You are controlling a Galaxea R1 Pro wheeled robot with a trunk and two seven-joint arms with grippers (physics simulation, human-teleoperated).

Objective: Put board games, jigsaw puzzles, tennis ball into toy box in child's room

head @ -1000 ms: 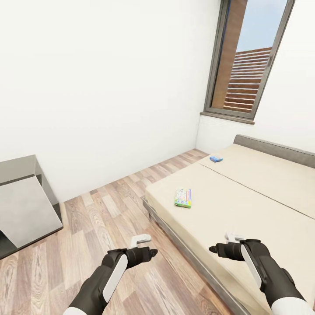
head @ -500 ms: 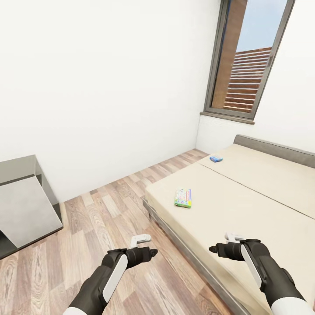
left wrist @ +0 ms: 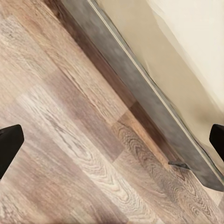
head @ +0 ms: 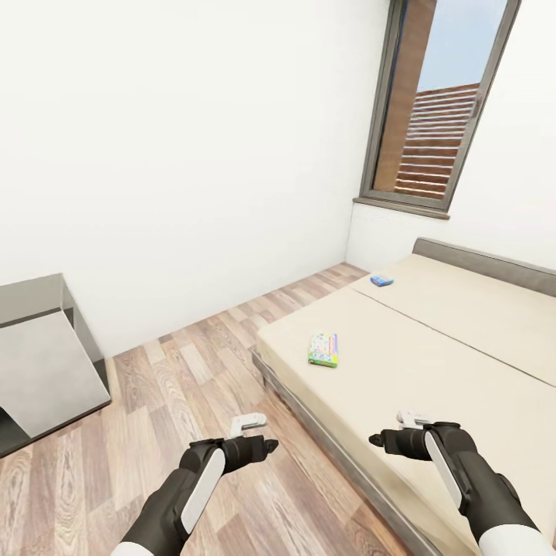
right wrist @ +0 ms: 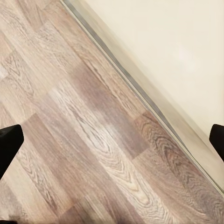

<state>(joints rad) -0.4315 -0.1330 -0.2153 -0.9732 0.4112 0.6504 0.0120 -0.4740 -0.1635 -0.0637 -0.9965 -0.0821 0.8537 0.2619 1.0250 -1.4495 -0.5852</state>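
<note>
Beige bed fills the right, on plank floor. A pale green-white game lies near its front edge; a blue game lies farther back, well apart. Left gripper hangs over floor, right gripper over the bed edge, both spread and empty.

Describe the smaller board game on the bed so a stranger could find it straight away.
Start at the wide beige bed beneath the tall window. The small blue board game lies at its far end near the wall, mostly blue and smaller than the pale green-white game.
</note>
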